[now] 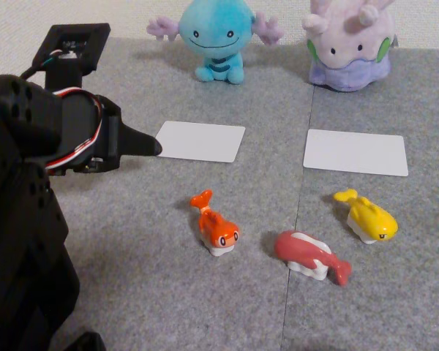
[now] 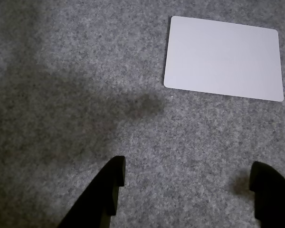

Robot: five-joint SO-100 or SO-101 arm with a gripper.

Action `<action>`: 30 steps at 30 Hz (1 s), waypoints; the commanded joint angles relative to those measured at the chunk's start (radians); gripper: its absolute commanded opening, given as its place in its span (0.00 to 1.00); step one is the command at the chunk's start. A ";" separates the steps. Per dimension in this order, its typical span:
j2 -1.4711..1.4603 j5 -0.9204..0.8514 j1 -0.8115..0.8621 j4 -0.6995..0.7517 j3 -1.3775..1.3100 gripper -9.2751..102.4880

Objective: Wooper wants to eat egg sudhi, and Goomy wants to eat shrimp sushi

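Wooper [image 1: 216, 36] sits at the back centre-left in the fixed view and Goomy [image 1: 350, 44] at the back right. In front of each lies a white card [image 1: 201, 140] [image 1: 356, 152]. The orange shrimp sushi [image 1: 216, 227] rests on the grey mat, the yellow egg sushi [image 1: 369, 217] further right. My black gripper [image 1: 152, 146] hovers at the left, its tip near the left card's edge. In the wrist view my gripper [image 2: 187, 173] is open over bare mat with nothing between the fingers [image 2: 111, 180], and a white card [image 2: 223, 57] lies at upper right.
A larger red-pink sushi toy [image 1: 311, 257] lies between the orange and yellow ones. The grey felt mat [image 1: 168, 292] covers the table, with a seam running down its middle. The arm's black body fills the left edge of the fixed view.
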 commanded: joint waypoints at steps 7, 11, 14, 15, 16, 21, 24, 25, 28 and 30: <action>0.015 -0.008 -0.012 0.002 0.003 0.36; 0.017 -0.011 -0.008 -0.006 0.003 0.36; 0.028 -0.014 0.002 -0.049 -0.009 0.36; 0.031 -0.014 0.002 -0.061 -0.011 0.36; 0.032 -0.014 0.003 -0.071 -0.012 0.36; 0.020 -0.017 0.094 -0.061 -0.115 0.36; -0.014 -0.044 0.195 -0.028 -0.272 0.36; -0.048 -0.075 0.213 0.005 -0.330 0.36; -0.216 -0.137 0.233 0.083 -0.505 0.36; -0.360 -0.178 0.235 0.137 -0.632 0.36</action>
